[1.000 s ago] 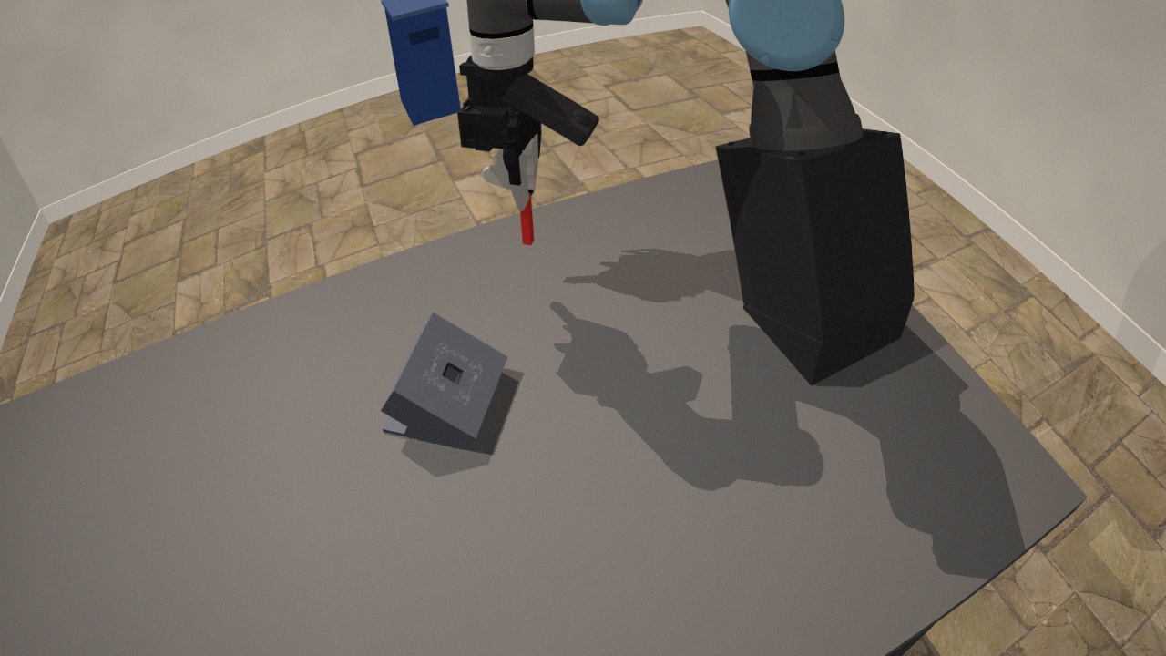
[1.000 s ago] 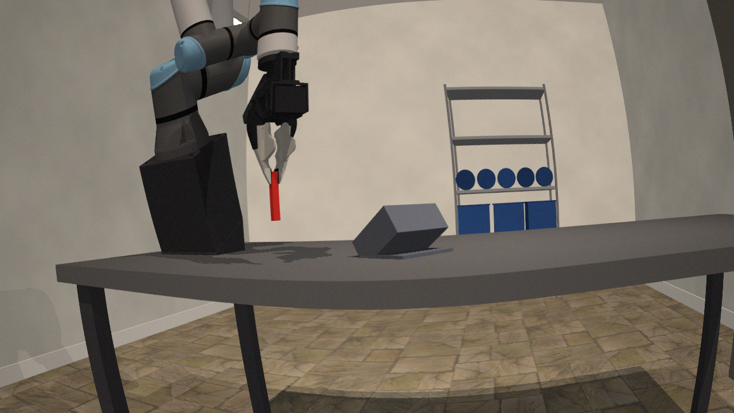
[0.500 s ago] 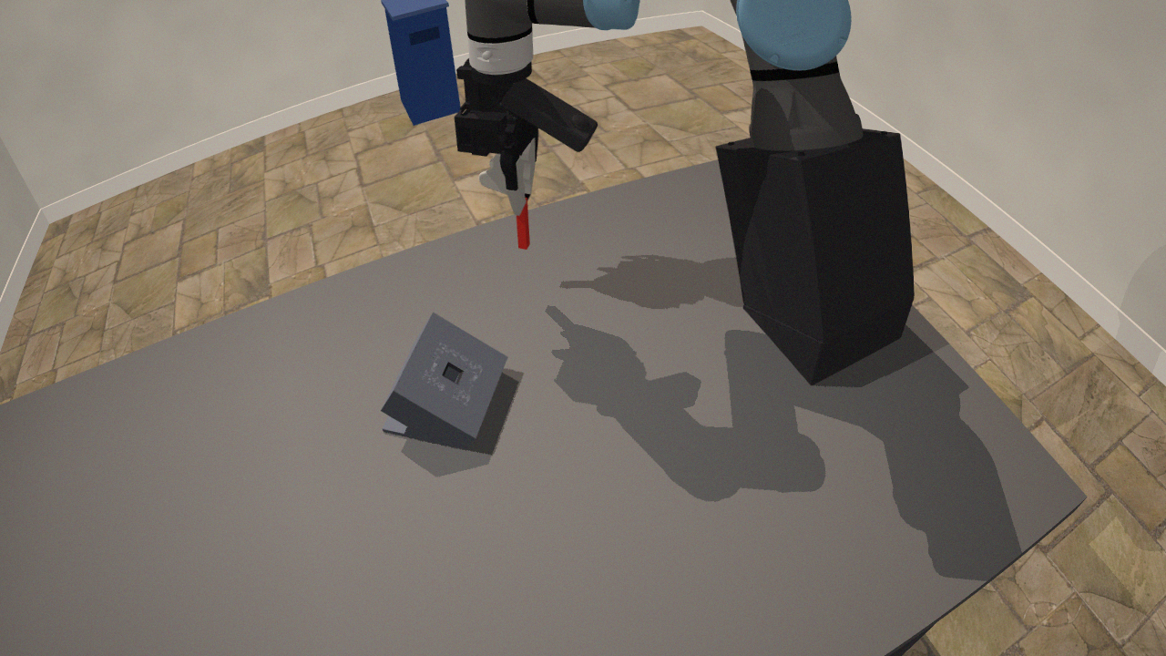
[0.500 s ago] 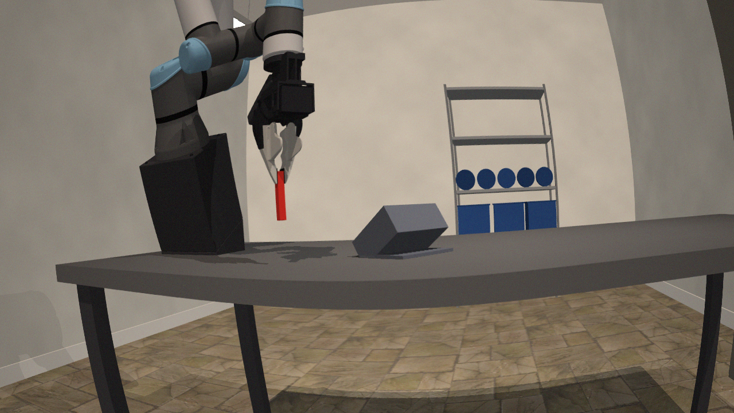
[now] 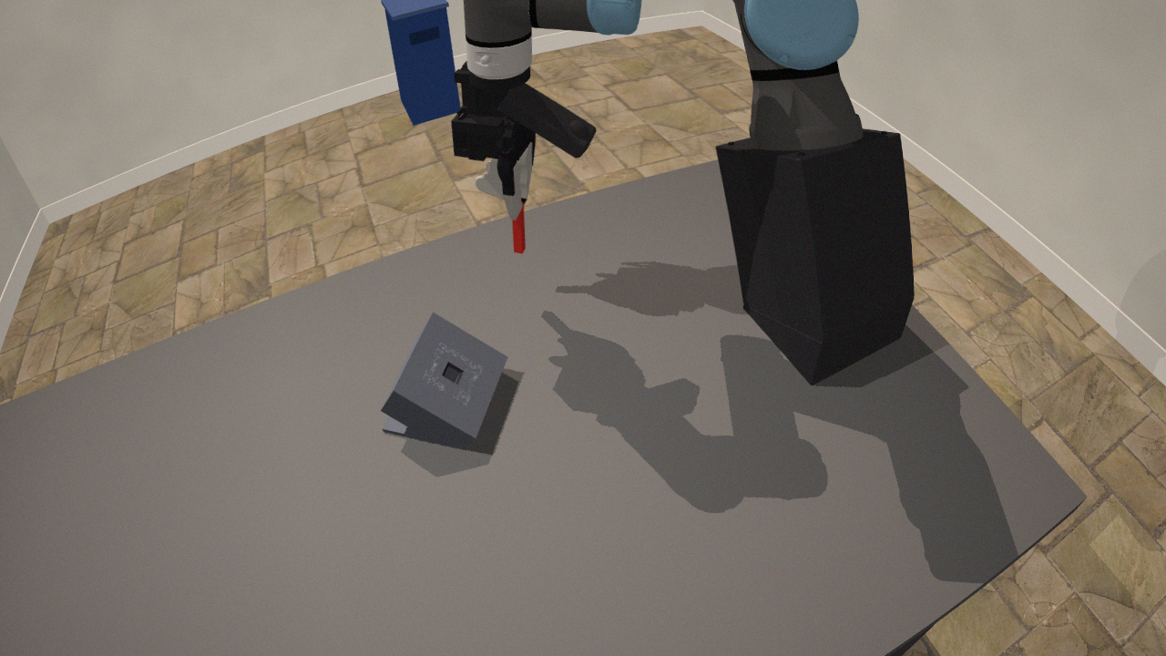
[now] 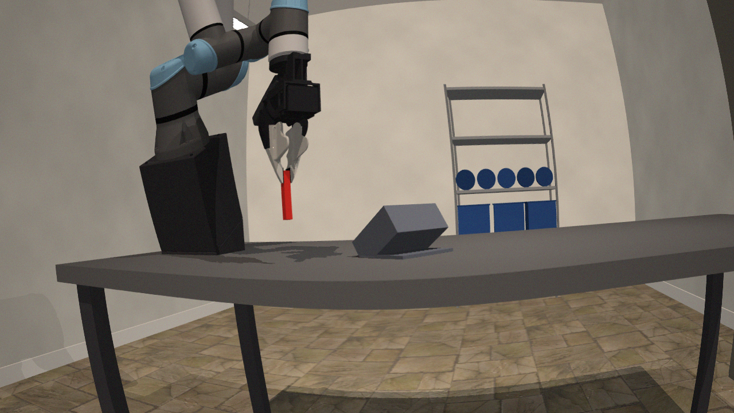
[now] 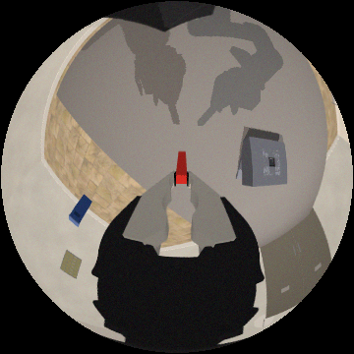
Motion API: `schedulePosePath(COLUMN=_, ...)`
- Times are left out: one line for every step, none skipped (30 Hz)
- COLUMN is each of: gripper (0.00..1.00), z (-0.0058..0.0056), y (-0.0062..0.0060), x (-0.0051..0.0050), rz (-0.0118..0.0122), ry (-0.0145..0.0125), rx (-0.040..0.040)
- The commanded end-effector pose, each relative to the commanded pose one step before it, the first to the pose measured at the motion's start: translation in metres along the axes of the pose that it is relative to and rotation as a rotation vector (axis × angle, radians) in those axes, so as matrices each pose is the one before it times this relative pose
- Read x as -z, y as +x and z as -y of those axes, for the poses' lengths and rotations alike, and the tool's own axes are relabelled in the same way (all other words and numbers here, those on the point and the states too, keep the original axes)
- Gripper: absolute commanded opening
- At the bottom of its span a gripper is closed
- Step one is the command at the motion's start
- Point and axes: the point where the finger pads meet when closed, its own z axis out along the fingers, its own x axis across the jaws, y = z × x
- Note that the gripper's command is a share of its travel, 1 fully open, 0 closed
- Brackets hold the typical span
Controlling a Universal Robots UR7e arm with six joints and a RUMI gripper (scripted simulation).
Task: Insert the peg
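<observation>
My gripper (image 5: 515,200) is shut on the top end of a red peg (image 5: 518,231), which hangs upright well above the grey table. The gripper (image 6: 287,173) and the peg (image 6: 288,201) also show in the exterior view, and both the gripper (image 7: 182,183) and the peg (image 7: 181,168) show in the wrist view. The grey sloped panel (image 5: 448,376) stands on the table, apart from the peg, with a small square hole (image 5: 452,373) in its tilted face. In the exterior view the panel (image 6: 400,229) is to the right of the peg and lower. In the wrist view the panel (image 7: 264,158) is at the right.
The arm's black base (image 5: 819,244) stands at the table's back right. A blue bin (image 5: 421,56) stands on the floor behind the table. A shelf rack (image 6: 503,162) with blue items stands by the far wall.
</observation>
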Motion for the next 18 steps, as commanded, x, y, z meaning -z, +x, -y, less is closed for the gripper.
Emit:
schedulePosePath(gripper=0.00, z=-0.00063, y=0.00381, x=0.00044, rz=0.00329, ry=-0.00834, rx=0.00235)
schedulePosePath(gripper=0.00, z=-0.00006, y=0.00084, x=0.00006, rz=0.00067, ry=-0.00164, rx=0.00057)
schedulePosePath(gripper=0.00, z=-0.00005, y=0.00084, x=0.00007, rz=0.00067, ry=-0.00164, rx=0.00057)
schedulePosePath(gripper=0.00, z=-0.00005, y=0.00084, x=0.00007, rz=0.00066, ry=-0.00165, rx=0.00056)
schedulePosePath(gripper=0.00, z=-0.00005, y=0.00084, x=0.00007, rz=0.00066, ry=-0.00166, rx=0.00056)
schedulePosePath(gripper=0.00, z=-0.00005, y=0.00085, x=0.00007, rz=0.00065, ry=-0.00166, rx=0.00056)
schedulePosePath(gripper=0.00, z=-0.00005, y=0.00085, x=0.00007, rz=0.00064, ry=-0.00167, rx=0.00055)
schedulePosePath(gripper=0.00, z=-0.00005, y=0.00085, x=0.00008, rz=0.00064, ry=-0.00168, rx=0.00055)
schedulePosePath(gripper=0.00, z=-0.00004, y=0.00085, x=0.00008, rz=0.00063, ry=-0.00168, rx=0.00055)
schedulePosePath(gripper=0.00, z=-0.00004, y=0.00085, x=0.00008, rz=0.00063, ry=-0.00169, rx=0.00054)
schedulePosePath(gripper=0.00, z=-0.00004, y=0.00085, x=0.00008, rz=0.00062, ry=-0.00169, rx=0.00054)
schedulePosePath(gripper=0.00, z=-0.00004, y=0.00085, x=0.00008, rz=0.00062, ry=-0.00170, rx=0.00054)
schedulePosePath(gripper=0.00, z=-0.00004, y=0.00085, x=0.00009, rz=0.00061, ry=-0.00171, rx=0.00053)
schedulePosePath(gripper=0.00, z=0.00000, y=0.00000, x=0.00000, rz=0.00000, ry=0.00000, rx=0.00000)
schedulePosePath(gripper=0.00, z=0.00000, y=0.00000, x=0.00000, rz=0.00000, ry=0.00000, rx=0.00000)
schedulePosePath(gripper=0.00, z=-0.00003, y=0.00086, x=0.00009, rz=0.00061, ry=-0.00171, rx=0.00053)
schedulePosePath(gripper=0.00, z=-0.00003, y=0.00086, x=0.00009, rz=0.00060, ry=-0.00172, rx=0.00053)
schedulePosePath(gripper=0.00, z=-0.00003, y=0.00086, x=0.00009, rz=0.00059, ry=-0.00173, rx=0.00052)
